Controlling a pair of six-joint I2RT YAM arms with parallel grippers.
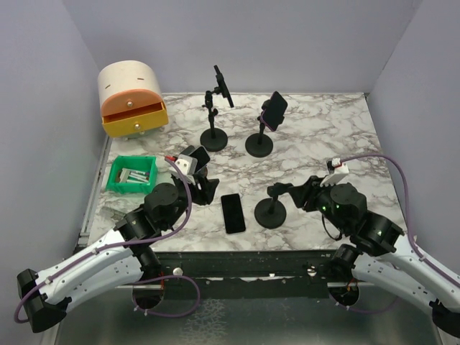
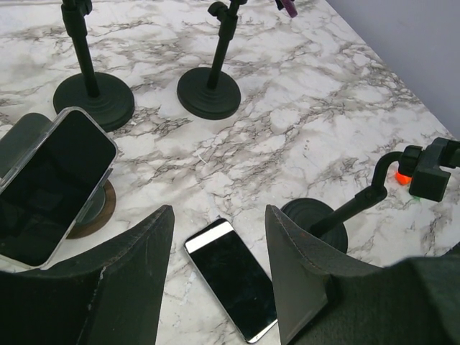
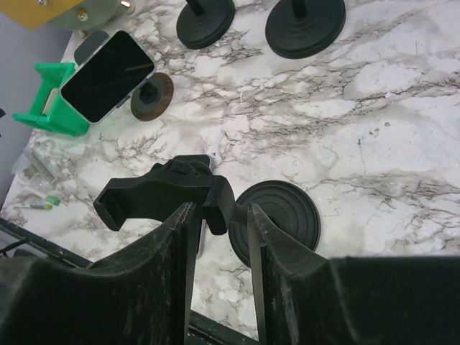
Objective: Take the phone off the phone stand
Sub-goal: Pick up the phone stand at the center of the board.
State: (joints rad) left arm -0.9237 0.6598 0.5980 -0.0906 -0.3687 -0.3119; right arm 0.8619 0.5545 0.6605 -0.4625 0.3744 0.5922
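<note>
We read the phone (image 1: 232,213) as already out. It lies flat, screen up, on the bench (image 1: 338,136), btw the two near stands & just beside the base of the empty stand (image 1: 271,213).

R fingers (image 1: 296,194) sit either side of that stand's neck, right behind its clamp (image 3: 154,198), w/ a narrow gap. Whether they actually pinch it we can't tell. Prob. reason: grasping the stand to move it.

L fingers (image 1: 206,188) hover approx half open, aimed at the flat phone & clear of it, nothing in them. On the L wrist view the phone shows in the gap w/ bare bench round it, so it's lying free.

Top cam gives the layout: four stands in all. The two at the back have phones clamped high, & the near-left stand holds a second phone (image 2: 54,183) tilted back. A green bin (image 1: 131,175) sits at the left edge. It can't show the R finger gap, since arm & clamp merge into one dark mass.

R wrist cam fills that in: clamp empty, fingers flanking the neck above the round base. There the flat phone is almost wholly hidden behind the clamp.

L wrist cam also shows the flat phone's full face, plus the empty stand's bent neck leaning off to the right.
</note>
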